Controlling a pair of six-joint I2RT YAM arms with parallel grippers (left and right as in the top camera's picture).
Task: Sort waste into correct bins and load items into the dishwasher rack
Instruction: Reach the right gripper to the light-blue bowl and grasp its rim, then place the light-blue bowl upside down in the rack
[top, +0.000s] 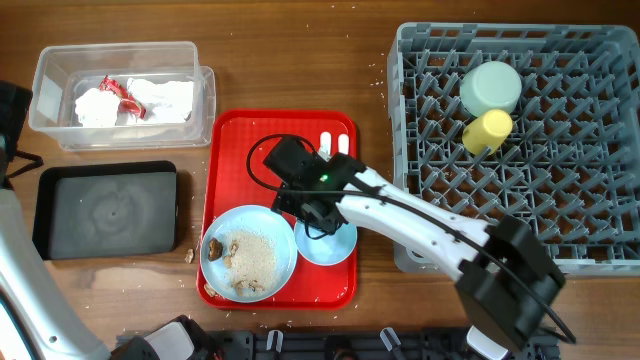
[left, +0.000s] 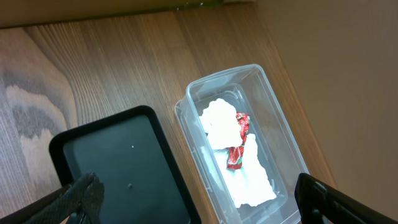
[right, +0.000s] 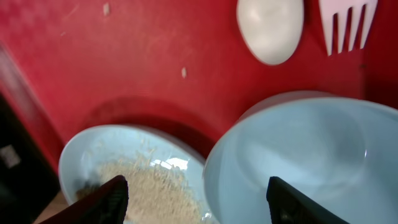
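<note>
- One grey dishwasher rack (top: 510, 30), at three o'clock
- One pale green bowl (top: 490, 87) and one yellow cup (top: 487, 130), inside the rack
- One red tray (top: 235, 170), carrying one light blue plate (top: 283, 240), one light blue bowl (top: 335, 250), one white spoon (right: 270, 28) and one white fork (right: 347, 22)
- One clear tub (top: 50, 90) at ten o'clock, holding two white napkins (top: 165, 97) and one red-and-white wrapper (left: 238, 143)
- One black tray (top: 105, 210) at nine o'clock

Crumpled napkins (top: 160, 97) and a red-and-white wrapper (top: 125, 95) lay in the clear tub (top: 40, 92) far left, the black tray (top: 105, 210) just nearer, the light blue plate (top: 264, 218) bearing crumbs (top: 255, 260) beside the light blue bowl (top: 341, 250) near centre, spoon (top: 325, 140) and fork (top: 343, 143) beyond, pale green bowl (top: 490, 87) and yellow cup (top: 487, 131) in the grey rack (top: 600, 200).
</note>
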